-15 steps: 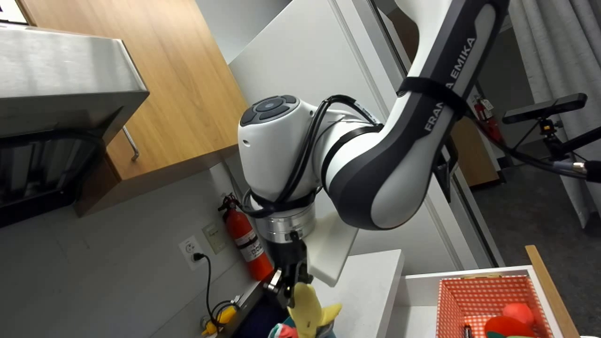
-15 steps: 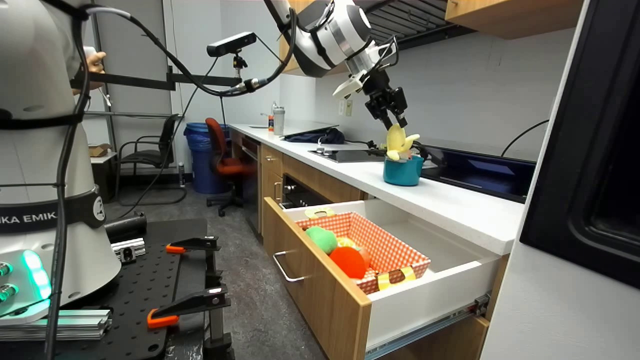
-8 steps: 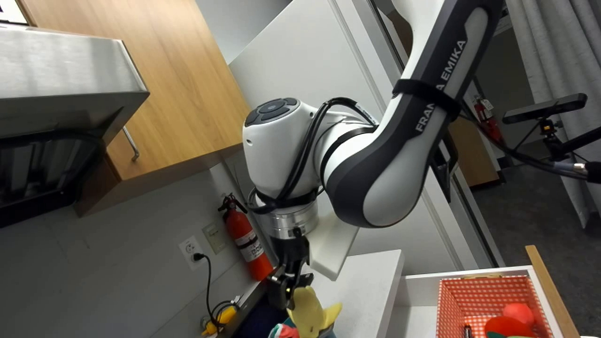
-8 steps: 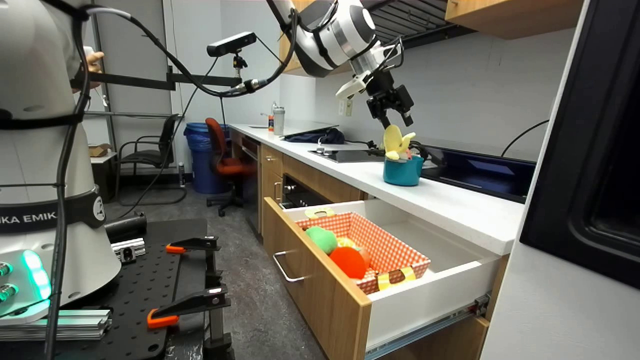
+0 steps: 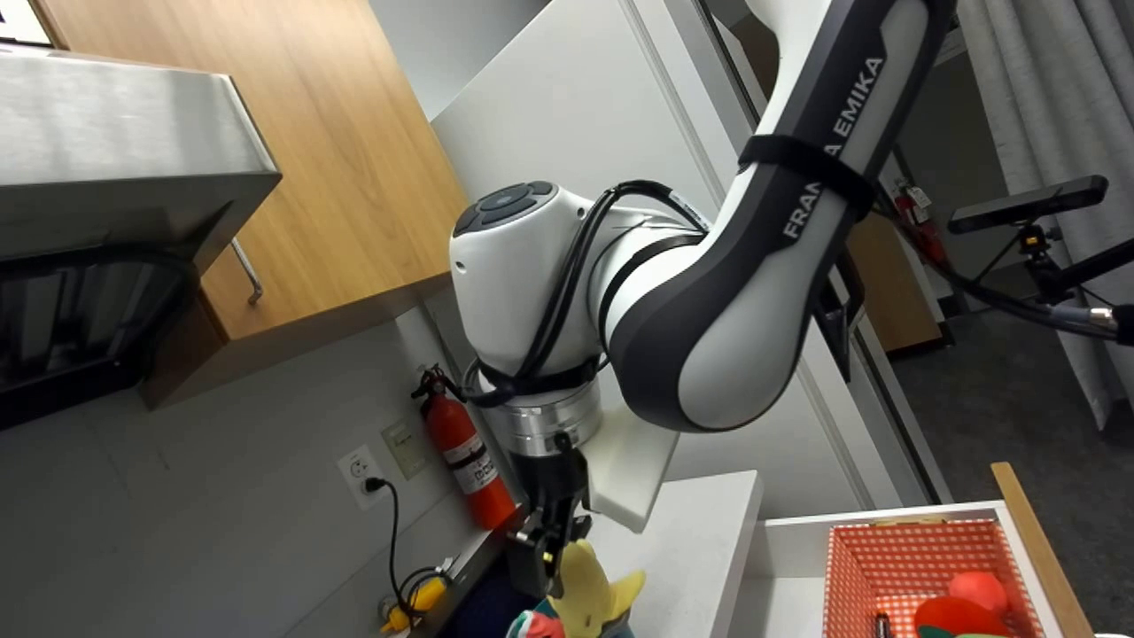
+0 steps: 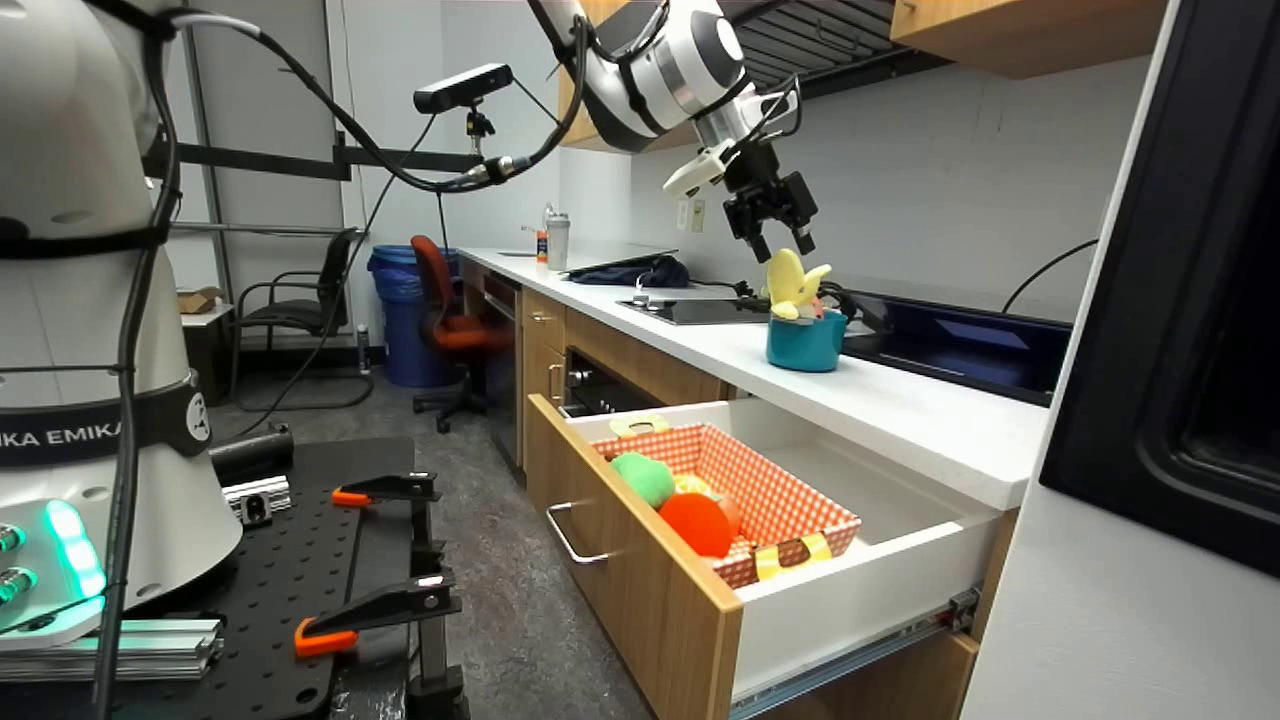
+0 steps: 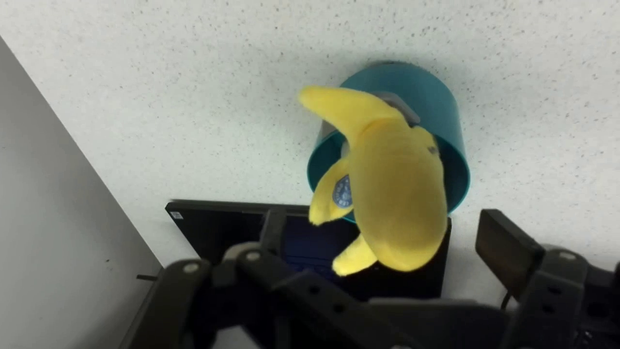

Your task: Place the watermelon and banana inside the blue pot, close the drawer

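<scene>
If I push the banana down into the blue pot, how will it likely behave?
The banana looks plush, with fuzzy edges and a seam, so it will probably squash rather than crack. Its slim flaps stick out, so they may fold or catch. Much of it stands above the rim of the blue pot, so an off-centre push could tip it sideways.

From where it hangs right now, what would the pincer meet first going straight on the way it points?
Probably the banana, sticking up from the blue pot; in the wrist view it lies ahead of the open pincer, though depth is unclear.
</scene>
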Robot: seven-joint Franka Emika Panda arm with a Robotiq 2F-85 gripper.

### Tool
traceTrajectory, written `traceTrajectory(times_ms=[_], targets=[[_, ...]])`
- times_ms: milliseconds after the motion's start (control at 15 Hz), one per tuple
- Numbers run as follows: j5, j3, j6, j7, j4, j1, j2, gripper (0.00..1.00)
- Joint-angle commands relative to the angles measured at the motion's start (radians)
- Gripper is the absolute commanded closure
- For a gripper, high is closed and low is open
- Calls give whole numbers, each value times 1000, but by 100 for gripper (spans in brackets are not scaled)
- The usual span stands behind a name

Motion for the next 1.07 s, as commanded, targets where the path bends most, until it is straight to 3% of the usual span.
traceTrajectory(times_ms=[0, 1000], targets=[[62, -12, -66, -61, -58, 29, -62, 0], [65, -70, -222, -59, -278, -45, -158, 0]])
